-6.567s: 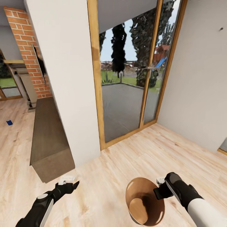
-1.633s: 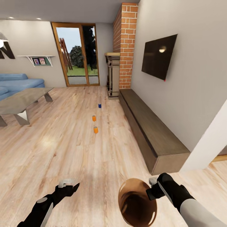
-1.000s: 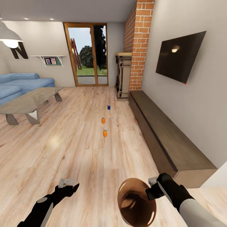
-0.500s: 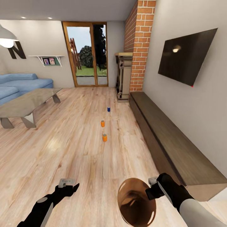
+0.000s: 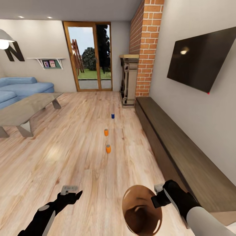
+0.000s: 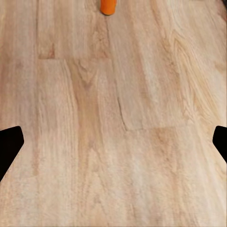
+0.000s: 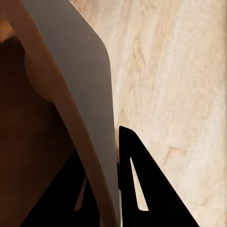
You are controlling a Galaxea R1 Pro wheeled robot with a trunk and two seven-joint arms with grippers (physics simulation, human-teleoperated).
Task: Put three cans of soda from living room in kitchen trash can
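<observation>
Nearest the robot, the right gripper point(image 5: 157, 196) pinches the rim of the tash can point(image 5: 141, 213), carried tilted above the wood floor point(image 5: 65, 154) with its brown inside toward the camera. In the right wrist view the bin's wall point(image 7: 71, 94) passes between the dark fingers point(image 7: 137, 189), one on the grey outside and one on the glossy inner face, so the jaws are closed on the rim. The bin looks light and stiff, but its smooth wall could slip or swing in a one-sided pinch.

To the bin's left, the left gripper point(image 5: 72, 191) hangs spread wide and holds nothing; in its wrist view the fingertips point(image 6: 9, 144) sit at opposite edges over bare planks.

Ahead of the bin, the three cans stand upright on the floor in a loose row leading away, all well apart from it: the nearest orange can point(image 5: 108, 148), also seen from the left wrist point(image 6: 108, 6), then the second orange can point(image 5: 106, 132), then the dark blue can point(image 5: 112, 116) farthest, toward the fireplace point(image 5: 128, 82). Each is probably light, rigid and smooth-sided, easy to tip; a grasp across the middle of the body seems safest.
</observation>
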